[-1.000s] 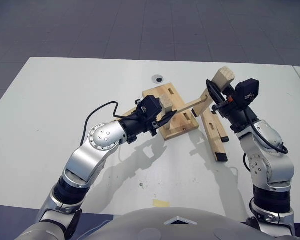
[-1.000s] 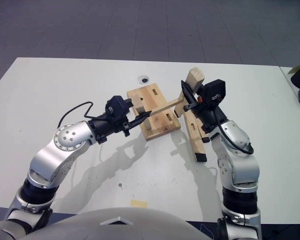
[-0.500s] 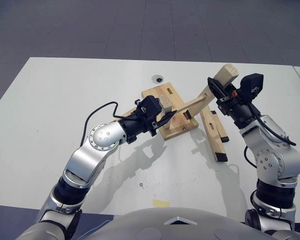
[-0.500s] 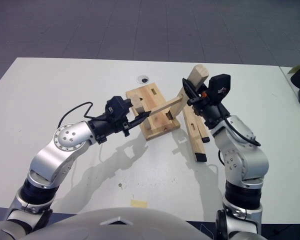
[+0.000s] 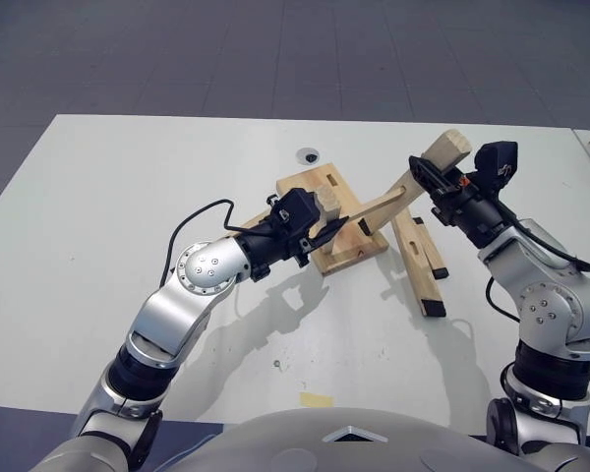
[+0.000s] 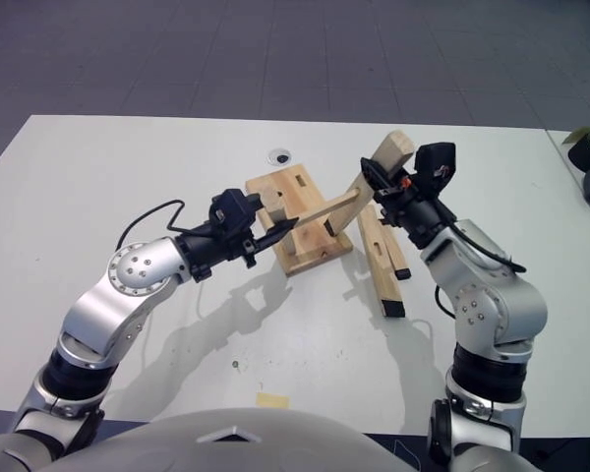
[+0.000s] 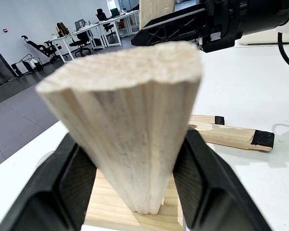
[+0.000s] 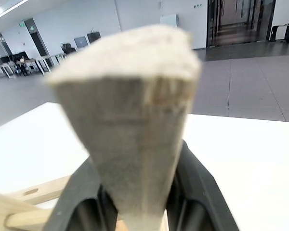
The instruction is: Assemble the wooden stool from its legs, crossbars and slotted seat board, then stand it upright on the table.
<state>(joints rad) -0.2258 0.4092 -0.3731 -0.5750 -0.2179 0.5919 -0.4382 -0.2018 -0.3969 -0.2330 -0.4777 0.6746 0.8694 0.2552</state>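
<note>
1. Near the middle of the white table [image 5: 128, 197] lies the slotted seat board [image 5: 356, 248], flat, with rectangular slots cut in its upper face.
2. The left gripper [image 5: 324, 226] hangs over the board's left edge, and its jaws pinch a short wooden leg [image 5: 325, 204] that stands roughly upright. In the left wrist view the black fingers [image 7: 67, 183] press on both sides of this leg just below its sawn end.
3. The right gripper [image 5: 429, 177] is raised above the table to the right of the board, with its jaws clamped on a second leg [image 5: 446, 150]. This second leg is tilted, its pale upper end pointing up and to the right. In the right wrist view the dark fingers [image 8: 190, 192] hug the wood on either side.
4. A crossbar [image 5: 374, 206] slopes between the two held legs. It is lower at the left gripper's end and higher at the right gripper's end, and it passes above the board's right half.
5. Two loose legs [image 5: 418, 265] lie flat on the table just to the right of the board. They are side by side, with dark caps on their near ends. I cannot tell whether they touch the board.
6. A small round dark grommet [image 5: 310, 153] sits in the tabletop just behind the board. A scrap of yellow tape [image 5: 315, 399] lies near the front edge. A black cable [image 5: 192, 221] loops out from the left arm.
</note>
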